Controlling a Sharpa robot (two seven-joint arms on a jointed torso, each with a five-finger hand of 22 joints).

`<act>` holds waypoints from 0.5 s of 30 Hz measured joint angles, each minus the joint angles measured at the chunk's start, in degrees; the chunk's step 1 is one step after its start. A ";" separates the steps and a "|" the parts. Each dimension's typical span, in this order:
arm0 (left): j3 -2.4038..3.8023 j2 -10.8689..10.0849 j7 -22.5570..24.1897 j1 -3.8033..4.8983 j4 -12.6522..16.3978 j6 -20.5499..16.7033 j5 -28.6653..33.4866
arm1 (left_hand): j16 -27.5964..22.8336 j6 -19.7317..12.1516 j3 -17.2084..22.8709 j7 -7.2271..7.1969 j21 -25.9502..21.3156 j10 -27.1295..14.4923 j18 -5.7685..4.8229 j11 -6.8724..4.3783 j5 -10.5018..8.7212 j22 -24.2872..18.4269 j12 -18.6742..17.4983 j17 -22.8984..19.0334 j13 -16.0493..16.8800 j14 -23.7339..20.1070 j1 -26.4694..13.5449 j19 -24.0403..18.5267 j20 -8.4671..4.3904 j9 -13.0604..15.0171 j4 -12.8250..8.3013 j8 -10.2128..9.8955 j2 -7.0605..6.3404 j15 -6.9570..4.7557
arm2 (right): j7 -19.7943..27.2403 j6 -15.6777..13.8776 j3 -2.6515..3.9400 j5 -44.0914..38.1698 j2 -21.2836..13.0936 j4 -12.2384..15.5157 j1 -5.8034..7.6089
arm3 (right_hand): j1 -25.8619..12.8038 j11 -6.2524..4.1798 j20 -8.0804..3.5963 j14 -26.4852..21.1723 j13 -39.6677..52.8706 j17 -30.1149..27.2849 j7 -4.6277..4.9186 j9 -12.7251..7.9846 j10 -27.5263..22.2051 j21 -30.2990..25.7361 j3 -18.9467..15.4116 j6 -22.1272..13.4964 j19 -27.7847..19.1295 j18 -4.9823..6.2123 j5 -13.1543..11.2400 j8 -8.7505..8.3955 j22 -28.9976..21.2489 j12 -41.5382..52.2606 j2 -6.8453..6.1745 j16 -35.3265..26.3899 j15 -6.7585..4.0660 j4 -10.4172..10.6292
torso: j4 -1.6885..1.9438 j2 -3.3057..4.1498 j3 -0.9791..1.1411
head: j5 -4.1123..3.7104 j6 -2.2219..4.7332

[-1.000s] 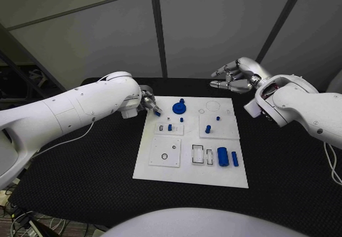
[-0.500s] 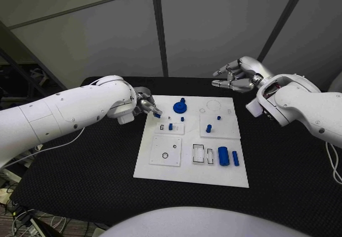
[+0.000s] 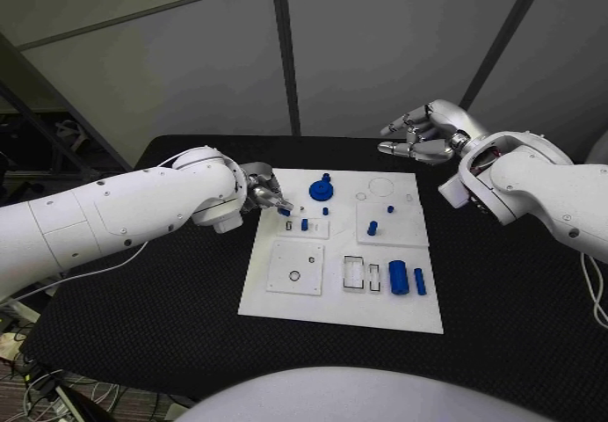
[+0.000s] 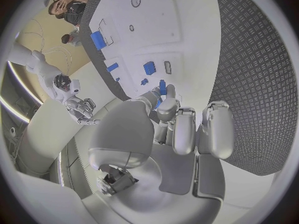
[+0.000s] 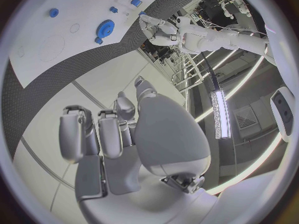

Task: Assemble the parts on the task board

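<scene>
- One small blue part (image 3: 283,210) sits pinched at the fingertips (image 4: 167,104) of the left hand (image 3: 264,191), just above the board's far left corner area, beside the small inset plate (image 3: 304,229) with slots; the pinch at the very tip probably leaves the part's lower end free for lowering into a slot.
- Several other blue pieces wait on the white board (image 3: 342,309): a gear (image 3: 321,189) near the far edge, a short peg (image 3: 372,229) upright in the right-hand inset, and a thick cylinder (image 3: 398,277) with a thin pin (image 3: 419,281) lying side by side near the right edge (loose, so likely not yet fitted).
- Left fingers that are not pinching stay curled in toward the palm in the wrist view, which keeps them off the board.
- Right hand (image 3: 424,133) hovers well apart from the board, beyond its far right corner, fingers loosely curled and holding nothing, apparently parked out of the way.
</scene>
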 measured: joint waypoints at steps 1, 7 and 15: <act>-0.10 -0.02 0.00 -0.08 0.14 -0.12 -0.24 | 0.00 0.00 0.08 0.00 0.00 0.00 0.00 0.00 0.00 0.00 0.00 0.00 0.00 0.00 -0.15 0.00 0.00 0.00 -0.08 0.02 -0.15 0.00 | 0.00 0.01 0.00 0.00 0.01 -0.01 0.00 | 0.00 0.00 0.00 0.00 0.00 0.02 0.00 0.00 0.00 0.00 0.00 0.00 0.00 0.00 0.00 0.00 0.00 0.00 0.00 0.00 0.00 0.00 | 0.00 0.01 -0.01 | 0.01 -0.01; -0.78 -0.10 -0.04 -0.80 0.88 -0.44 -1.71 | 0.00 -0.21 0.87 -0.20 0.00 0.00 0.00 0.01 -0.01 0.00 0.00 0.00 -0.10 0.00 -0.23 0.00 0.00 0.00 -0.40 0.03 -0.23 0.00 | 0.01 0.05 -0.01 0.00 0.02 -0.03 0.00 | 0.00 0.00 0.00 0.00 0.00 0.03 0.00 0.00 0.00 0.00 0.00 0.00 0.00 0.00 0.00 0.00 0.00 0.00 0.00 0.00 0.00 0.00 | -0.01 0.03 -0.01 | 0.01 -0.14; -1.02 0.02 -0.10 -1.57 1.18 -0.57 -3.38 | 0.00 -0.22 1.19 -0.19 0.00 0.03 0.00 0.08 -0.09 0.00 0.00 0.00 -0.24 0.00 -0.45 0.00 0.00 0.03 -0.39 0.04 -0.45 0.00 | 0.01 0.08 -0.01 0.00 -0.01 -0.03 0.00 | 0.00 0.00 0.00 0.00 0.00 0.02 0.00 0.00 0.00 0.00 0.00 0.00 0.00 0.00 0.00 0.00 0.00 0.00 0.00 0.00 0.00 0.00 | -0.04 0.07 -0.04 | 0.01 -0.27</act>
